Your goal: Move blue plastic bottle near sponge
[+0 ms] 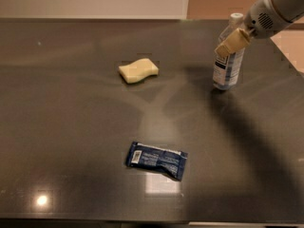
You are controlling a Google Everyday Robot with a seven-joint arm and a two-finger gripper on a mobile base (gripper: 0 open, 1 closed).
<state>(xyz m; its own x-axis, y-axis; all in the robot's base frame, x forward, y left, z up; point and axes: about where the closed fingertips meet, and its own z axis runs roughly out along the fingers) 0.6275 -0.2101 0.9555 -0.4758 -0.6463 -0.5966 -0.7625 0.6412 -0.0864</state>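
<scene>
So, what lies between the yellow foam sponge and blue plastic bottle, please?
Only bare dark tabletop, in the camera view; the gripper is at the bottle.

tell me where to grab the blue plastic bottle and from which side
Probably grip the blue plastic bottle around its upper body, below the cap, from the picture's right: it stands upright, round and slim, and the gripper is at its shoulder there.

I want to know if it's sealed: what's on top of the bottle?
A white cap sits on the bottle. Just below, the hand crosses in front of the bottle's shoulder, covering that part. Whether the cap is screwed tight cannot be seen.
</scene>
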